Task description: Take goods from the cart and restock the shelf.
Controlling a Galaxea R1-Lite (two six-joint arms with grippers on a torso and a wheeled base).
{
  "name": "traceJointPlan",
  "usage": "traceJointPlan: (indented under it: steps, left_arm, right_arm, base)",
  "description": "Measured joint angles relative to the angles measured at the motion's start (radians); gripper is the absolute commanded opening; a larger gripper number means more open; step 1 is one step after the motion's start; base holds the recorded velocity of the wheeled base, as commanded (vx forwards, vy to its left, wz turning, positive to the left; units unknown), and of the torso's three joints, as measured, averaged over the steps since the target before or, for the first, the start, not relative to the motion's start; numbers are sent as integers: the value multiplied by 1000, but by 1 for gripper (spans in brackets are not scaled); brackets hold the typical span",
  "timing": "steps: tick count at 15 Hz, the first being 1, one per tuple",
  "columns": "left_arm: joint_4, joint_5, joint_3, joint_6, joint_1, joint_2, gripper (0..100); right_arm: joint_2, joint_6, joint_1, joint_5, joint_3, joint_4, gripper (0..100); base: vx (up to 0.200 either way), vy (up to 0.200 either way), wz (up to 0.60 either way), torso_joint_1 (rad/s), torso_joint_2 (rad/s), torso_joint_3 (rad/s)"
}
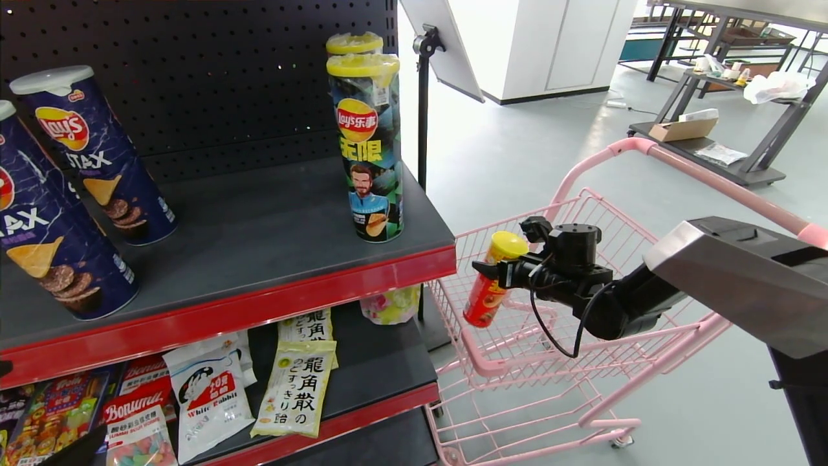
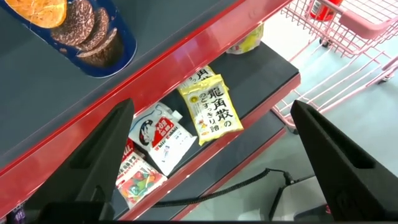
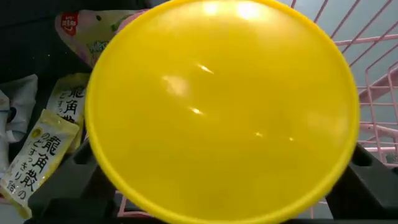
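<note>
Yellow-lidded red can (image 3: 221, 106) sits between the open fingers of your right gripper (image 1: 501, 272) over the cart (image 1: 601, 152), not yet on the shelf (image 1: 259, 220). Your left gripper (image 2: 211, 109) hangs open and empty; placement is outstanding.

Shop: stocked shelf (image 1: 259, 226), pink cart (image 1: 631, 146)

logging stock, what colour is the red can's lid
Yellow; the lid of the can shows best in right wrist view.
</note>
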Motion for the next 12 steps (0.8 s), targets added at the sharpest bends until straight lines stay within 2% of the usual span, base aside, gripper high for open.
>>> traceJointPlan:
  steps: [3, 7, 12]
  left_arm:
    - [0, 1, 0, 0, -1, 1, 100]
    - [0, 2, -1, 2, 0, 5, 100]
    - [-2, 1, -20, 5, 0, 5, 100]
  right_arm:
    - [31, 4, -2, -2, -47, -1, 0]
    - [35, 5, 0, -6, -43, -10, 0]
    - [-124, -4, -6, -8, 102, -44, 0]
  base:
    - [0, 0, 0, 0, 0, 0]
    - [0, 0, 0, 0, 0, 0]
    - [0, 0, 0, 0, 0, 0]
